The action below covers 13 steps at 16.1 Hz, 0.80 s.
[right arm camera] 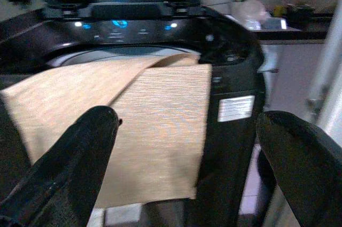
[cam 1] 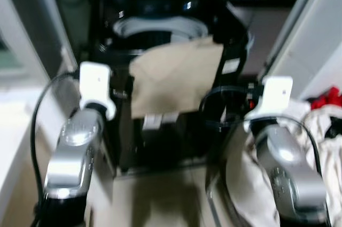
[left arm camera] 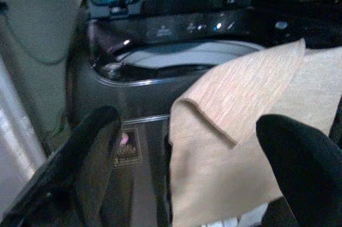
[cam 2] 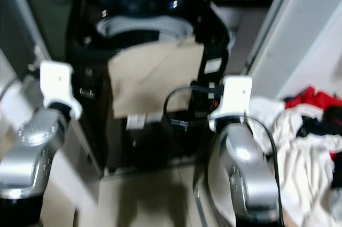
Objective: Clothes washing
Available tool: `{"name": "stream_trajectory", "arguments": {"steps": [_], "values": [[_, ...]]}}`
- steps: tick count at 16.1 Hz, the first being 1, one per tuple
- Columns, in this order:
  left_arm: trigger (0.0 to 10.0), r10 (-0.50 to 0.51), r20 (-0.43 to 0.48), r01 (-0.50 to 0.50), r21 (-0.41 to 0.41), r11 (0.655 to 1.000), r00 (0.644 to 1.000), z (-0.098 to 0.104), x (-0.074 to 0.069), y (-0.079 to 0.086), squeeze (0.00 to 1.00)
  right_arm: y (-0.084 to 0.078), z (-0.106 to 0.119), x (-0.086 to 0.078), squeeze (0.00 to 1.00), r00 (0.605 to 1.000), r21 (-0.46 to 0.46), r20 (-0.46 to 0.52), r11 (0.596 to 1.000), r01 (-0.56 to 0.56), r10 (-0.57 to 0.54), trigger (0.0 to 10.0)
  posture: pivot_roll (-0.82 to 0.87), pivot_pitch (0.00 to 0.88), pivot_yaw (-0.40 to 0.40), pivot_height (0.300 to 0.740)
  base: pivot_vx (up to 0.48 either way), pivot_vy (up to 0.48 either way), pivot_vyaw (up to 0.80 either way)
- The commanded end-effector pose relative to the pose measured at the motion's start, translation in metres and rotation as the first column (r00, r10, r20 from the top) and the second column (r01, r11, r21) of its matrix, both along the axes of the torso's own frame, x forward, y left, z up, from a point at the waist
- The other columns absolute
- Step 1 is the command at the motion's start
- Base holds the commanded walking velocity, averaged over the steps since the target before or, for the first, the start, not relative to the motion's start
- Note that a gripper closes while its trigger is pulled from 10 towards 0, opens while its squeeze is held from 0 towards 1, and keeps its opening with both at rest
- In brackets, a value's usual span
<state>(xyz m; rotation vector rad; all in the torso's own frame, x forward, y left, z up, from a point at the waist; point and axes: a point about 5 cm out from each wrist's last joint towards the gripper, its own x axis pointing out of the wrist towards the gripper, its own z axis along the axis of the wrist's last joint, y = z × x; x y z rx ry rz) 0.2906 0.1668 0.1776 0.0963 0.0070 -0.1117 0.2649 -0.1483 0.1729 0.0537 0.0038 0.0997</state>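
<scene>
A black top-loading washing machine (cam 1: 224, 34) stands in front of me with its lid up and its pale drum rim (cam 1: 155, 24) showing. A beige cloth (cam 1: 173, 77) hangs over the machine's front edge, partly inside the drum opening and draped down the front panel. My left gripper (left arm camera: 192, 168) is open, its fingers (left arm camera: 91, 157) spread just before the cloth (left arm camera: 240, 131). My right gripper (right arm camera: 187, 168) is open too, facing the cloth (right arm camera: 149, 131) and the front right corner of the machine, with nothing held.
A heap of white, red and dark laundry (cam 2: 304, 141) lies in a basket at my right. A white wall or door (cam 1: 315, 34) runs along the right side, and a pale counter edge (cam 1: 16, 125) lies at the left. Tiled floor (cam 1: 160, 195) shows below.
</scene>
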Motion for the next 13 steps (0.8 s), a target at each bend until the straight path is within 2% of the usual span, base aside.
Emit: {"name": "stream_trajectory", "arguments": {"steps": [1, 6, 8, 11, 13], "values": [[10.0, -0.039, 0.001, 0.039, -0.003, 0.999, 0.999, 0.001, -0.001, -0.011, 0.0, -0.009, 0.002, -0.003, 0.0, 0.999, -0.006, 0.003, 0.999, 0.034, -0.034, 10.0, -0.06, 0.0, -0.024, 0.74, 0.356, 0.0, -0.8], [10.0, -0.043, 0.018, 0.043, -0.023, 0.999, 0.999, 0.007, 0.005, -0.011, 0.0, -0.006, 0.022, -0.008, 0.0, 0.998, 0.014, 0.052, 0.999, 0.041, -0.042, 10.0, -0.07, 0.0, -0.019, 0.74, 0.349, 0.0, -0.8], [10.0, -0.047, 0.025, 0.047, -0.033, 0.998, 0.999, 0.008, 0.006, -0.013, 0.0, -0.007, 0.023, -0.011, 0.0, 0.998, -0.011, 0.049, 0.999, 0.049, -0.048, 10.0, -0.08, 0.0, -0.016, 0.74, 0.332, 0.0, -0.8], [10.0, -0.067, 0.047, 0.069, -0.054, 0.996, 0.997, 0.009, 0.005, -0.019, 0.0, -0.009, 0.023, -0.016, 0.0, 0.998, -0.025, 0.033, 0.998, 0.062, -0.061, 10.0, -0.1, 0.0, -0.014, 0.74, 0.0, 0.0, -0.8], [10.0, -0.079, 0.071, 0.081, -0.023, 0.996, 0.994, 0.012, 0.005, -0.022, 0.0, -0.011, 0.024, -0.019, 0.0, 0.996, -0.026, 0.02, 0.996, 0.086, -0.086, 10.0, -0.1, 0.0, -0.014, 0.74, 0.0, 0.0, -0.8]]}}
